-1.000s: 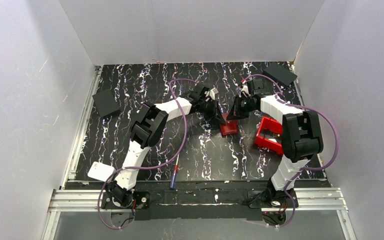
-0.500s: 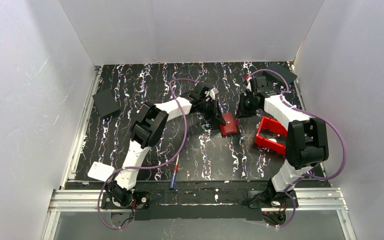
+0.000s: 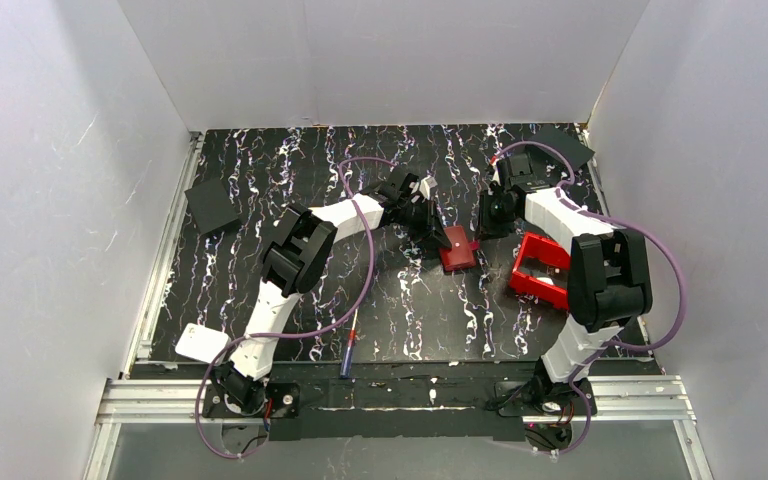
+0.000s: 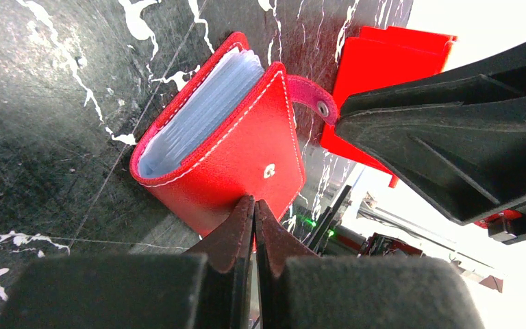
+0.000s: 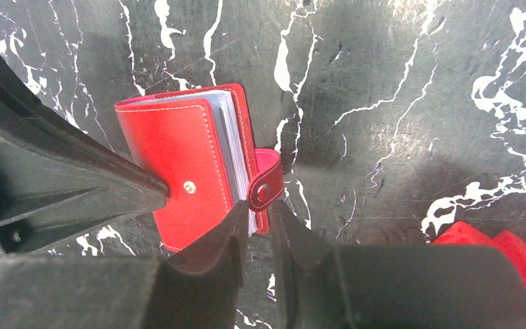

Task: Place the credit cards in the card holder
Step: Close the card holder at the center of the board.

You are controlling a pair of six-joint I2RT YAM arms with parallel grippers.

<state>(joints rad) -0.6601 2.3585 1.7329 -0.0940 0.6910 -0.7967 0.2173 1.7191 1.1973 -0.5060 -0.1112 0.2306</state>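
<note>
The card holder (image 3: pixel 457 249), a small red case with a snap strap (image 5: pixel 266 189), lies folded on the dark marbled table. Pale grey-blue leaves (image 4: pixel 202 113) show between its covers. The credit cards are hidden. My left gripper (image 4: pixel 253 203) is shut, its tips pressed together against the red cover (image 5: pixel 178 161); in the top view the left gripper (image 3: pixel 438 232) sits at the holder's far left corner. My right gripper (image 5: pixel 259 209) is slightly open just short of the strap, with nothing between its fingers. In the top view the right gripper (image 3: pixel 490 216) hovers to the holder's far right.
A bigger red open-topped bin (image 3: pixel 540 268) stands right of the holder, under the right arm. Black flat squares lie at the left (image 3: pixel 211 207) and far right (image 3: pixel 560 148). A pen (image 3: pixel 348 355) and a white object (image 3: pixel 200 343) lie near the front edge.
My right gripper has drawn back from the holder toward the far right and opened its jaws a little. The left gripper and the holder have stayed put.
</note>
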